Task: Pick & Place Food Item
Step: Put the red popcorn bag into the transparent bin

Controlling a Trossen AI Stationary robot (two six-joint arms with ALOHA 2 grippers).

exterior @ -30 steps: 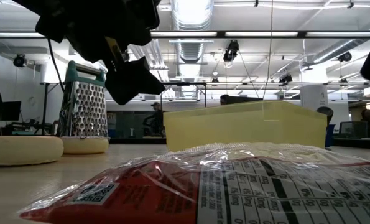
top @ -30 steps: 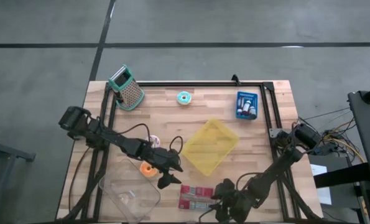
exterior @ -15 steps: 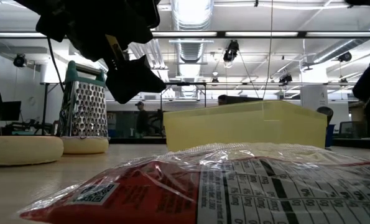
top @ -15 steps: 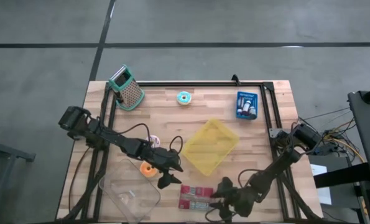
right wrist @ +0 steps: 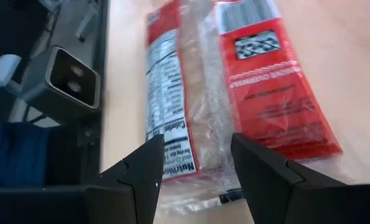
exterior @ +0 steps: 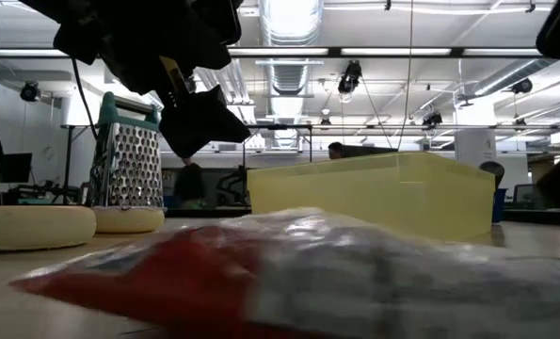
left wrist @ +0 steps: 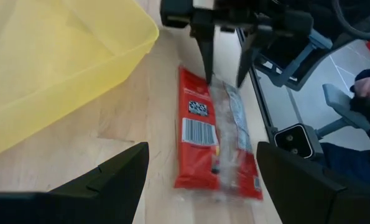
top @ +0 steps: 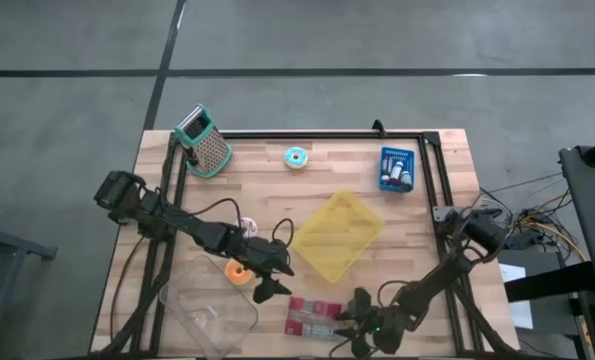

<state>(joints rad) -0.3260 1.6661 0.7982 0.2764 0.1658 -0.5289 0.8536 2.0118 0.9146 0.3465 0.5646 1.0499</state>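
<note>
Red snack pkt [top: 314, 317] lies flat, near edge of table [top: 432, 190]. R gripper [top: 355, 322] fingers open astride its right end, not gripping. I'd lower squarely, pinch mid-film. L gripper [top: 267, 291] wide, idle.

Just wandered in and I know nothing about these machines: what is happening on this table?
Two robot arms work over a wooden table. The right tool has its fingers open, straddling one end of a red and clear food packet near the table's front edge, not yet gripping it. The left tool hangs open just beside the packet, next to a yellow tub. A clear container, a grater and a blue box sit around them.
</note>
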